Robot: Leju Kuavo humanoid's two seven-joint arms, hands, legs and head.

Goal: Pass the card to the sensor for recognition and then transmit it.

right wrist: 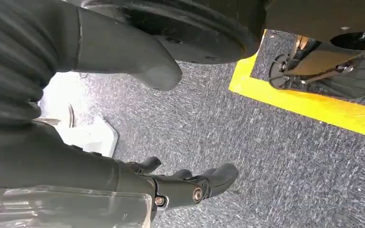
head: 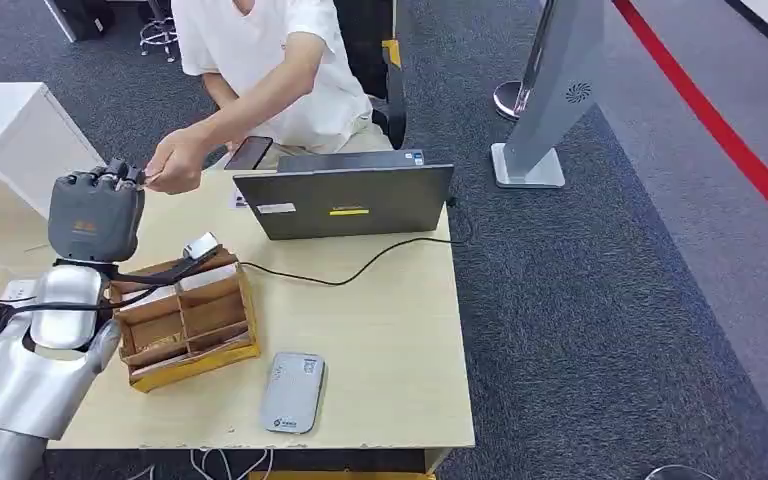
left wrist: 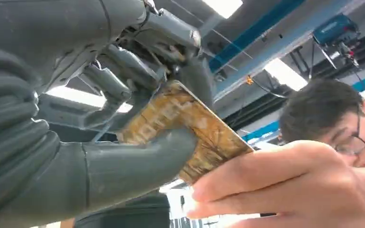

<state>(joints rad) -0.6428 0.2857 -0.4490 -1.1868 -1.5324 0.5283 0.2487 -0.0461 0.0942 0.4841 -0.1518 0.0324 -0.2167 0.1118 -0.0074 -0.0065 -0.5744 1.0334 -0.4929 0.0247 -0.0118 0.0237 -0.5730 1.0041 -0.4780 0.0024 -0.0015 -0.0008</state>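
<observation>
My left hand (head: 96, 212) is raised above the table's left side and pinches a brown-and-gold card (left wrist: 197, 130) between thumb and fingers. A person's hand (head: 174, 163) touches my fingertips from the far side, and in the left wrist view the person's fingers (left wrist: 285, 180) grip the card's free end. The grey card sensor (head: 293, 392) lies flat near the table's front edge. My right hand (right wrist: 161, 137) hangs over the carpet with its fingers apart and nothing in it.
A wooden divided box (head: 185, 322) stands just below my left hand. An open grey laptop (head: 345, 198) with a black cable sits at the table's back. The person sits behind the table (head: 400, 340). A grey stand (head: 550, 90) is on the carpet to the right.
</observation>
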